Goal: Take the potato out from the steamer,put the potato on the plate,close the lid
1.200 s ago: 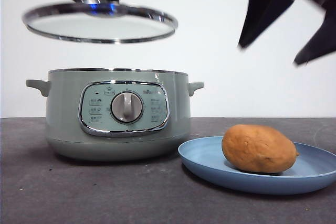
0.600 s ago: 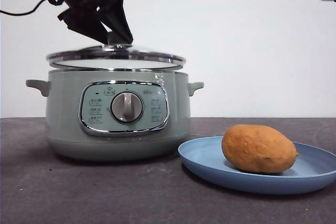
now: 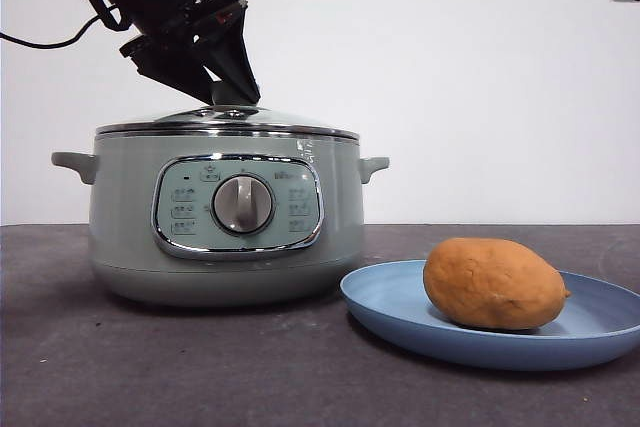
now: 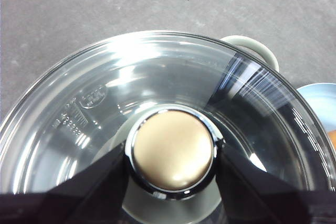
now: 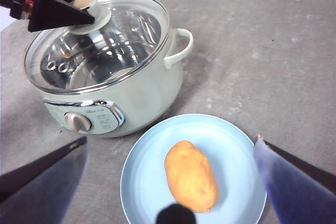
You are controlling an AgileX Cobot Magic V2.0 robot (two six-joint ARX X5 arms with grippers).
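The oval orange-brown potato [image 3: 495,284] lies on its side on the wide, shallow light-blue plate [image 3: 400,312], a little off the plate's middle, its tapered end pointing away from the pot. The plate sits on the dark grey worktop [image 3: 200,367] just beside the big round sage-green steamer [image 3: 225,217], its rim close to the pot's base but, as far as I can see from the front, not quite touching it. On the steamer's front is a chrome-rimmed control panel [image 3: 237,206] with a silver dial [image 3: 242,205] at its centre, and a small handle [image 3: 372,166] sticks out on each side. The clear glass lid with its steel rim [image 3: 228,125] sits level on the pot's mouth, closing it all round. The left tool [image 4: 172,157] comes down at a slant from above and has its two black jaws pinching the lid's tan-topped knob [image 4: 172,156], one jaw on either side of it. The right tool [image 5: 173,182] hangs high over the plate and potato, well clear of both, with its jaws spread wide apart and nothing between them. Behind everything is a plain white wall [image 3: 480,77].
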